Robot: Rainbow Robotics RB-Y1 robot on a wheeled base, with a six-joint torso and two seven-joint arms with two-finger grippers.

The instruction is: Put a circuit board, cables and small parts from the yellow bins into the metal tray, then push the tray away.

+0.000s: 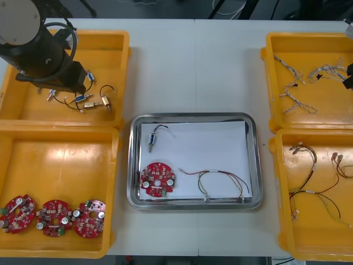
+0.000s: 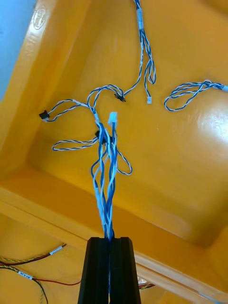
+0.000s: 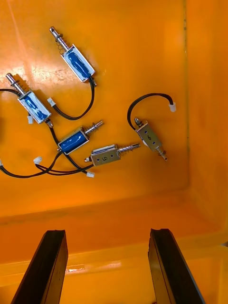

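My right gripper (image 2: 110, 240) is shut on a bundle of twisted blue and white cable (image 2: 107, 185), held above the far right yellow bin (image 2: 190, 156); more such cables (image 2: 145, 61) lie on the bin floor. My left gripper (image 3: 107, 232) hangs open over the far left yellow bin (image 3: 118, 209), short of several small metal parts (image 3: 109, 154). The metal tray (image 1: 257, 160) at the table's middle holds a red circuit board (image 1: 157, 179), a small metal part (image 1: 151, 139) and a red and yellow cable (image 1: 218, 182) on its white inside.
The left arm (image 1: 44, 55) covers part of the far left bin (image 1: 118, 61). Three circuit boards (image 1: 52, 212) lie in the near left bin (image 1: 113, 182). Red, yellow and black cables (image 1: 314, 187) fill the near right bin (image 1: 278, 182). Bare table lies beyond the tray.
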